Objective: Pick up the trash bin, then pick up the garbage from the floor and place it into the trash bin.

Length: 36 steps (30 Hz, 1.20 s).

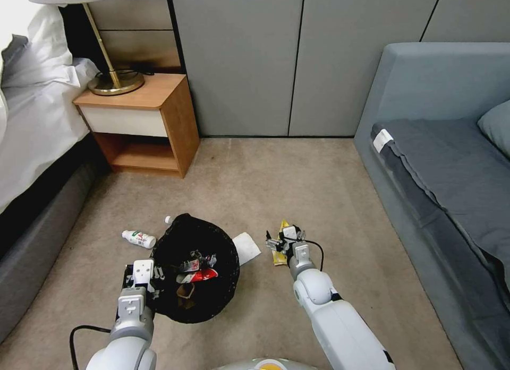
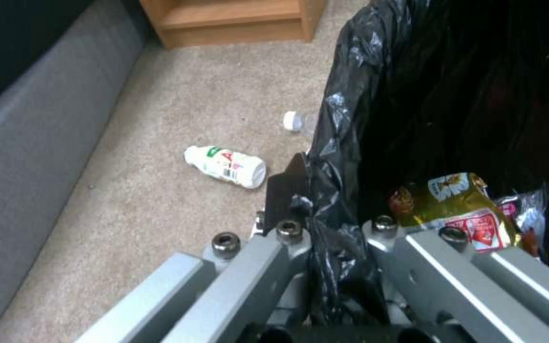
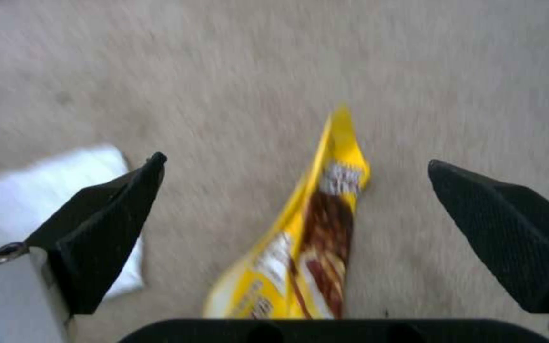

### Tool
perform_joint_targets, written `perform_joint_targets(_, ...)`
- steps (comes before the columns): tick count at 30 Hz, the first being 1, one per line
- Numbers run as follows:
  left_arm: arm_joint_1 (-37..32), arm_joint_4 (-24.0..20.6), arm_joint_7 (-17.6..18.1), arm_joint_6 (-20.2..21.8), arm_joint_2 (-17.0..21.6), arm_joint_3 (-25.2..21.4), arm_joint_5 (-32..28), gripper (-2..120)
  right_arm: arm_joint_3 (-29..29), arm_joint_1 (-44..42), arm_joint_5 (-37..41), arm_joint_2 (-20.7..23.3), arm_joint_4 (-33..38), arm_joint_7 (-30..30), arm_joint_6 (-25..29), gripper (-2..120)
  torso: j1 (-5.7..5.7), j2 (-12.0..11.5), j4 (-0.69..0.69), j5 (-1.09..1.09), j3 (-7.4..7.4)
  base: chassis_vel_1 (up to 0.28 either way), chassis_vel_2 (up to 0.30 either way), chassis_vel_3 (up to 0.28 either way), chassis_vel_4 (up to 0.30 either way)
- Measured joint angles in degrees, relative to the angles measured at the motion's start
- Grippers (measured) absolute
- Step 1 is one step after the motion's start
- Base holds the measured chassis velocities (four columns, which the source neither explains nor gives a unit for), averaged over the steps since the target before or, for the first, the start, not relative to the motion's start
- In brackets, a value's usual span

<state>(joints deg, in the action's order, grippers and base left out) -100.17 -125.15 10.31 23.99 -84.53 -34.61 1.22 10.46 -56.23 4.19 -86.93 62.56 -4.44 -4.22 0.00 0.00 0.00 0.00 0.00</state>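
The trash bin (image 1: 212, 301), lined with a crinkly black bag, hangs just above the carpet in front of me. My left gripper (image 1: 151, 275) is shut on its near-left rim, the bag (image 2: 344, 143) pinched between the fingers (image 2: 287, 183). Snack wrappers (image 2: 462, 207) lie inside the bin. My right gripper (image 1: 279, 241) hovers low over a yellow snack wrapper (image 1: 278, 257), open. In the right wrist view that wrapper (image 3: 316, 228) lies on the carpet between the spread fingertips (image 3: 106, 224). A white paper (image 1: 247, 248) lies flat between bin and wrapper. A small white bottle (image 1: 139, 238) lies left of the bin.
A second small bottle's white cap (image 2: 293, 120) peeks out behind the bin. A bed (image 1: 37, 147) and its grey base run along the left, a wooden nightstand (image 1: 143, 120) with a lamp stands behind, and a grey sofa (image 1: 446, 163) lines the right. Open carpet lies ahead.
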Motion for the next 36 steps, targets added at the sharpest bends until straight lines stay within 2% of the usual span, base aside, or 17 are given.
perform_joint_targets(2,-0.2,0.0,0.0,-0.1,-0.2,0.1,0.4,1,1.7,1.7,-1.4,-1.3,-4.6,0.9,0.9,100,0.00,0.0,0.01,0.01,0.00,0.000,0.000,0.000,0.000)
perform_joint_targets(6,-0.3,0.0,0.0,-0.2,-0.4,0.2,0.6,1,3.5,3.2,-3.0,-2.6,-9.3,1.6,2.3,100,0.00,0.0,0.00,0.01,0.00,0.000,0.000,0.000,0.000)
perform_joint_targets(15,-0.8,0.0,0.0,-0.5,-0.3,0.0,0.6,1,6.6,5.2,-4.8,-4.5,-16.3,3.5,5.0,97,0.00,0.0,0.00,0.00,0.00,0.000,0.000,0.000,0.000)
perform_joint_targets(18,-0.9,-0.1,0.0,-0.5,-0.4,0.0,0.6,1,7.4,5.8,-5.2,-5.0,-18.0,4.6,5.6,90,0.00,0.0,0.00,0.00,0.00,0.000,0.000,0.000,0.000)
perform_joint_targets(21,-1.1,-0.2,0.1,-0.7,-0.4,0.1,0.6,1,8.3,6.5,-5.8,-5.3,-20.1,5.7,6.2,76,0.00,0.0,0.00,0.00,0.00,0.000,0.000,0.000,0.000)
perform_joint_targets(25,-1.3,-0.2,0.1,-0.9,-0.5,0.1,0.6,1,9.0,7.1,-6.2,-5.3,-21.3,6.3,6.5,67,0.00,0.0,0.01,0.00,0.00,0.000,0.000,0.000,0.000)
perform_joint_targets(28,-1.5,-0.2,0.1,-1.1,-0.4,0.2,0.6,1,10.4,7.9,-7.6,-5.4,-23.5,7.3,7.7,51,0.00,0.0,0.01,-0.02,-0.01,0.000,0.000,0.000,0.000)
perform_joint_targets(29,-1.5,-0.2,0.1,-1.1,-0.4,0.2,0.6,1,10.4,7.9,-7.6,-5.4,-23.5,7.3,7.7,51,0.00,0.0,0.01,-0.02,-0.01,0.000,0.000,0.000,0.000)
perform_joint_targets(32,-1.7,-0.2,0.1,-1.2,-0.4,0.3,0.7,1,10.9,7.9,-8.2,-5.4,-24.3,7.9,8.2,37,-0.01,0.0,0.03,0.01,-0.02,0.000,0.000,0.000,0.000)
perform_joint_targets(36,-1.7,-0.3,0.1,-1.2,-0.4,0.3,0.7,1,11.0,7.9,-8.4,-5.3,-24.4,7.9,8.3,30,-0.01,0.0,0.03,-0.01,-0.02,0.000,0.000,0.000,0.000)
